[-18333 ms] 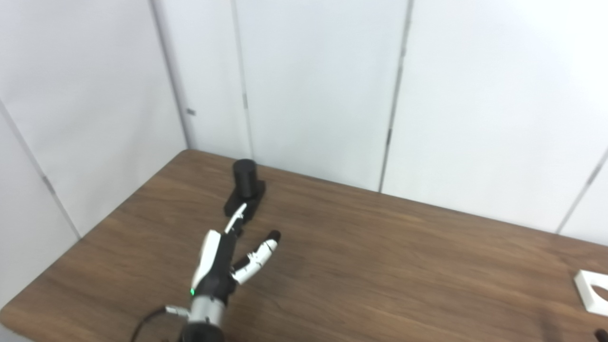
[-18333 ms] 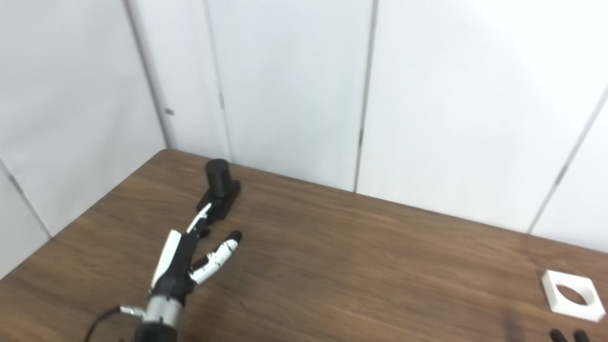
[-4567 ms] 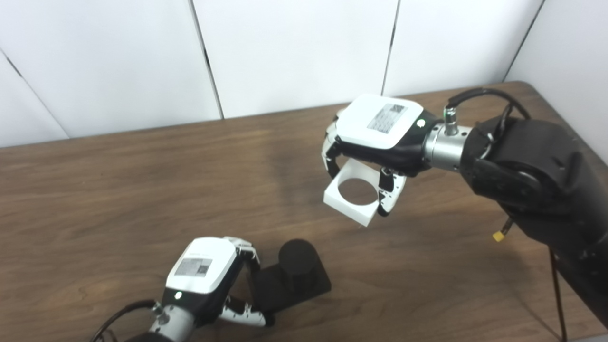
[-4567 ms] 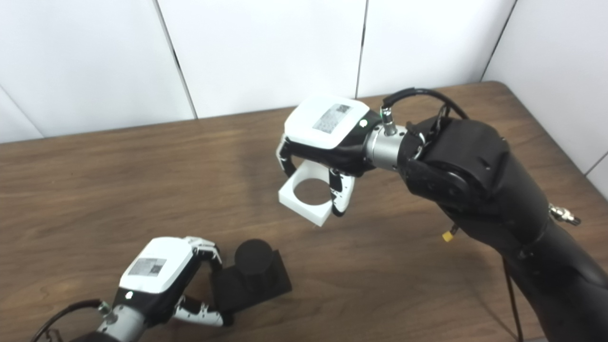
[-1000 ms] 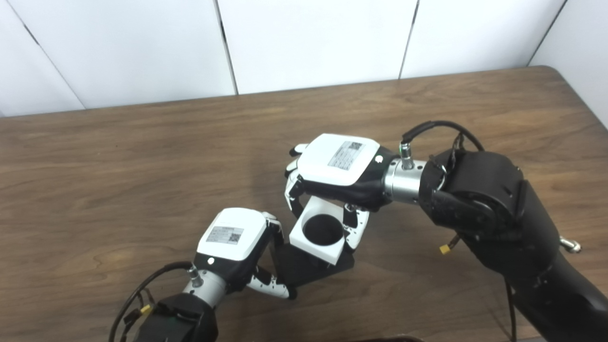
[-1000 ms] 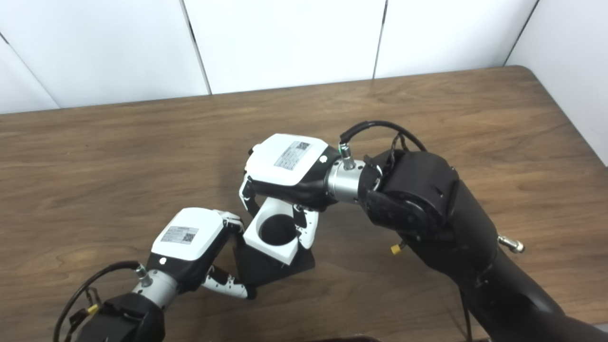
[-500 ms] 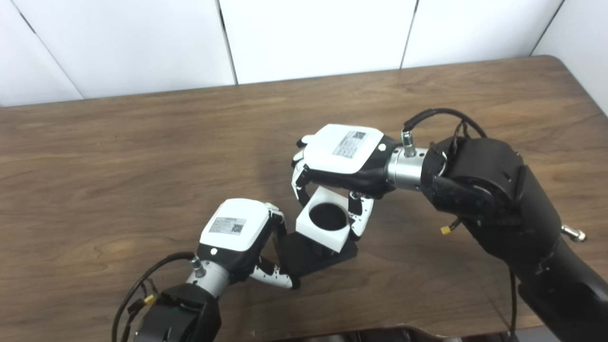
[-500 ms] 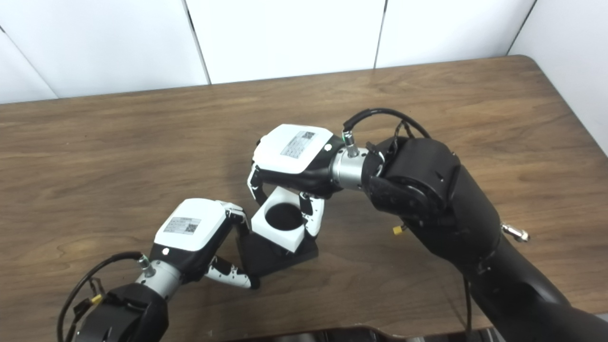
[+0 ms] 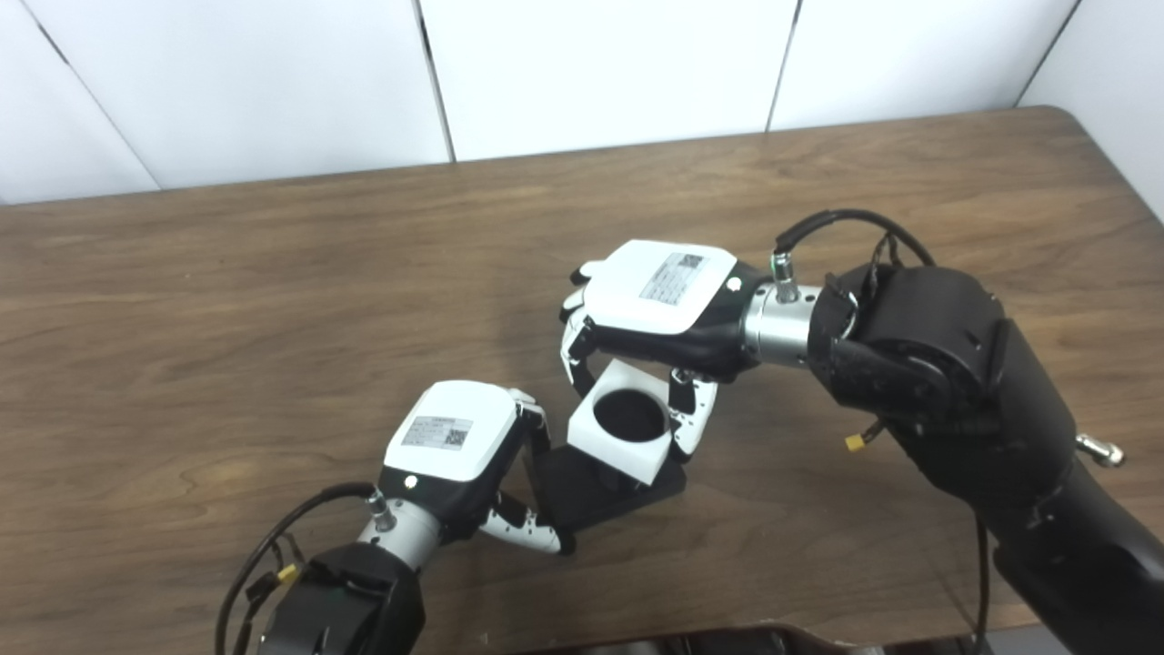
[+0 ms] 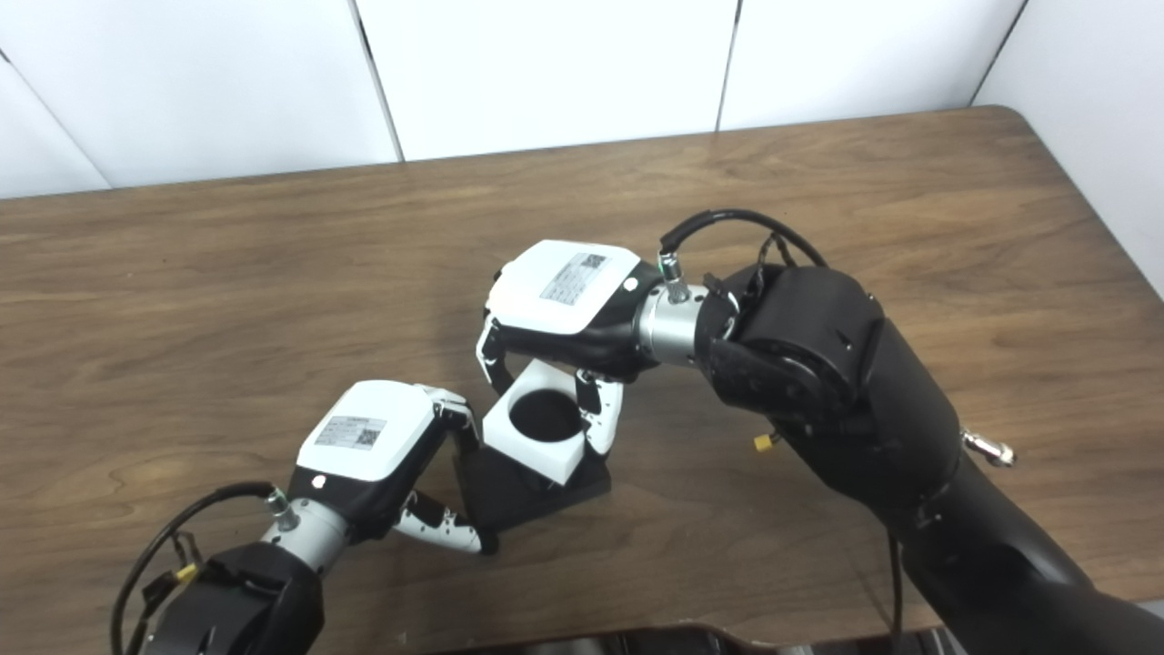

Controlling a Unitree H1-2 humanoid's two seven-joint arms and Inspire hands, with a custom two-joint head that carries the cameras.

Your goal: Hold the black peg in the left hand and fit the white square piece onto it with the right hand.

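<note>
The black peg [image 9: 627,411] stands on its flat black base [image 9: 591,491] on the wooden table near the front middle. My left hand [image 9: 455,450] is shut on the base's left end, fingers over the top and thumb along the front edge. The white square piece [image 9: 620,444] sits around the peg, whose dark top fills its round hole. My right hand [image 9: 659,305] reaches in from the right and is shut on the white piece, fingers on its far and right sides. The peg's shaft is hidden by the piece.
The brown wooden table [image 9: 227,300] stretches to white wall panels [image 9: 591,64] at the back. Its right corner [image 9: 1046,114] is rounded. My bulky black right forearm [image 9: 955,382] crosses the right front of the table.
Over the last second the white square piece has stayed around the peg with both hands keeping hold. The camera view shifted slightly down early on; since half a second ago hardly anything differs.
</note>
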